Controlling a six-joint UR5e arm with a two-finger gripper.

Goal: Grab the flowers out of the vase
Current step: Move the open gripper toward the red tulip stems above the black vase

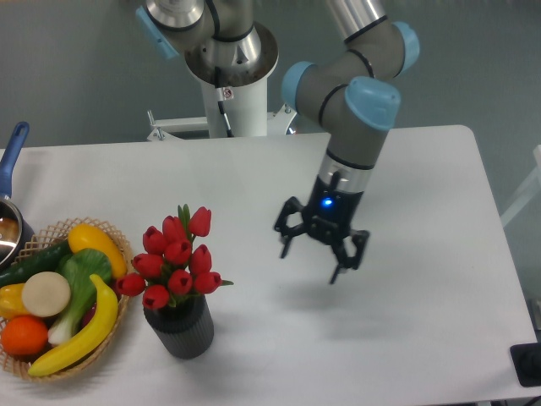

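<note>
A bunch of red tulip flowers (176, 258) with green stems stands upright in the dark grey ribbed vase (180, 326) at the front left of the white table. My gripper (314, 260) hangs above the table's middle, to the right of the flowers and well apart from them. Its fingers are spread open, pointing down and tilted slightly, with nothing between them.
A wicker basket (110, 335) of fruit and vegetables sits at the left edge, close beside the vase. A pot with a blue handle (13, 156) is at the far left. The arm's base (230, 76) stands behind the table. A dark object (527, 364) lies off the front right corner.
</note>
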